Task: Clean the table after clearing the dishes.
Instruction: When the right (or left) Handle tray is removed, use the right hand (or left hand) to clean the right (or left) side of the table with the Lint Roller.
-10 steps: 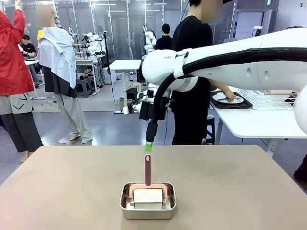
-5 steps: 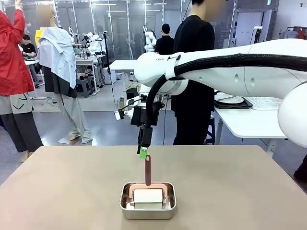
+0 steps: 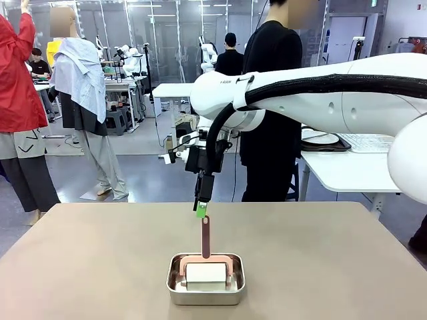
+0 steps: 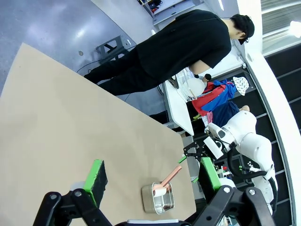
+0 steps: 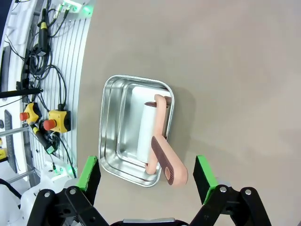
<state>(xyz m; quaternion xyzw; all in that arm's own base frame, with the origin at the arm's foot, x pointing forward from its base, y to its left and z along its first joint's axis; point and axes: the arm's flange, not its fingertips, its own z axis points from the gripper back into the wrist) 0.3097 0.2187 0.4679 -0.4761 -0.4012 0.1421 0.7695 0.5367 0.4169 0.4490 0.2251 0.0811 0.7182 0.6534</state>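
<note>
Found the table (image 3: pixel 80 267) with wide open top left, right and beyond a steel pan (image 3: pixel 175 288) set centrally near the robot-side edge; noted a plate (image 3: pixel 319 138) on a dark tray (image 3: pixel 327 148) on the white side table (image 3: pixel 347 170), well apart at far right. Recorded in the pan a white roller (image 3: pixel 205 272) lying crosswise, its pink handle (image 3: pixel 205 237) rising and pointing toward the far edge. Logged right fingers (image 5: pixel 89 173) apart, either side of the handle tip from above, and left fingers (image 4: pixel 97 175) apart, high over the table.
</note>
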